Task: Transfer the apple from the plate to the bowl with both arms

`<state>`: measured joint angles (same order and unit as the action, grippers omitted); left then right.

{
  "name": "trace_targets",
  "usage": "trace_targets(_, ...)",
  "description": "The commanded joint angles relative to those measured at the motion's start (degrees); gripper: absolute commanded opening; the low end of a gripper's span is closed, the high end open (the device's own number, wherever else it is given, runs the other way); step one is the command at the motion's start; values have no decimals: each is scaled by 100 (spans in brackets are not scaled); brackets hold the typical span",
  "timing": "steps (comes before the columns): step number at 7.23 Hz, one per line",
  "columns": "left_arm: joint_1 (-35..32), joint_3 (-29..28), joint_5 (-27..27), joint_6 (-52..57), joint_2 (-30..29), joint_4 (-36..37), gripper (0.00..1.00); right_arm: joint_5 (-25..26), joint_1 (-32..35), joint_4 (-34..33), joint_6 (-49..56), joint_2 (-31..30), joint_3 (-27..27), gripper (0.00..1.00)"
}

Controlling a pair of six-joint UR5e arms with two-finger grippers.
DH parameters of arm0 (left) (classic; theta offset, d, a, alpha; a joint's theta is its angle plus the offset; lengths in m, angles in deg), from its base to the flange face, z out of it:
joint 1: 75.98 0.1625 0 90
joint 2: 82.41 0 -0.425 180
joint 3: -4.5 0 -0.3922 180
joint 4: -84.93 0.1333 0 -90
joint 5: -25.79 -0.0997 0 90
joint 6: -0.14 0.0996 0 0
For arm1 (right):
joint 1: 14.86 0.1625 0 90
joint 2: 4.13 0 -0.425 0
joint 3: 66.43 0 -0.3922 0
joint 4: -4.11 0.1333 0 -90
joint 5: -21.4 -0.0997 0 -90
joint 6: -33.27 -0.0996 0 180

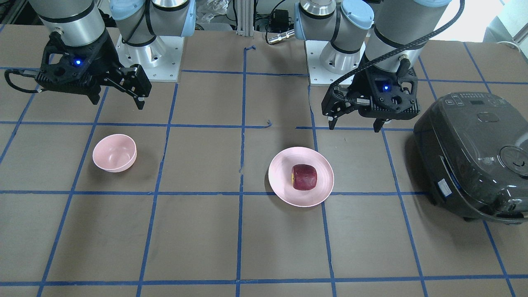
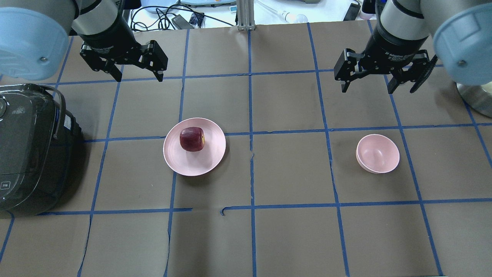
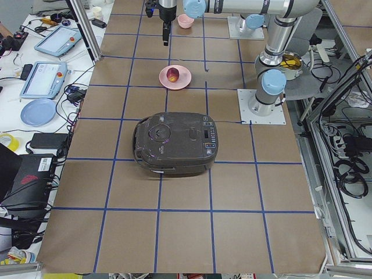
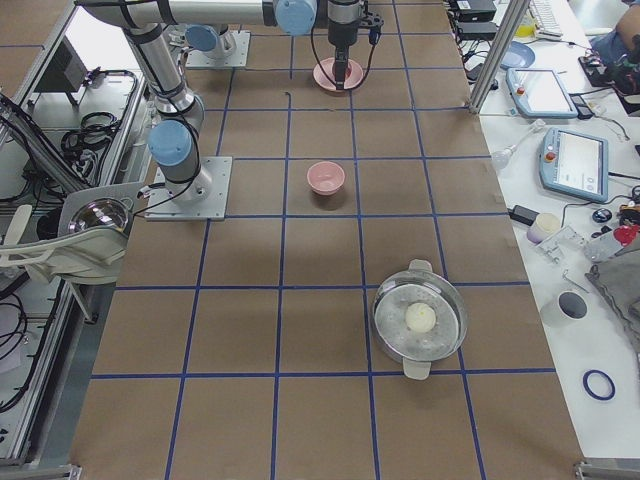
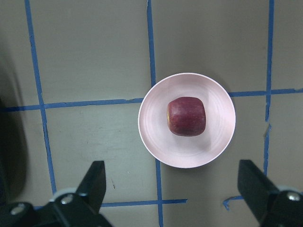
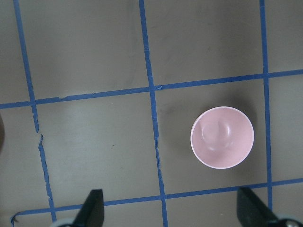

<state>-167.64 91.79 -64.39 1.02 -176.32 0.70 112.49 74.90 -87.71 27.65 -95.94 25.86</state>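
Closest to the wrist camera you see the fingers [image 5: 94,187] of the left gripper [image 2: 138,75], spread wide and holding nothing, high up near the plate [image 2: 209,159]. I think it is placed there because the apple [image 2: 191,139] lies on that plate, a bit off centre. Your right gripper [image 2: 367,86] is also wide open and empty, high near the bowl [image 2: 378,153], probably to receive the apple.

Front and overhead: steep down, opposite sides, same bench [image 1: 198,235]. Side cams far, end-on. Wrist cams close, straight down: left on plate [image 5: 154,127], right on bowl [image 6: 222,153].
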Motion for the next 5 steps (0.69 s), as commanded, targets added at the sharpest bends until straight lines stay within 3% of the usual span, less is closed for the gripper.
trace_targets(1, -2, -1, 1, 0, 4, -5, 100, -3, 6, 6, 0, 5, 0, 100)
trace_targets(5, -2, 8, 10, -9, -4, -6, 100, -3, 24, 42, -9, -30, 0, 100)
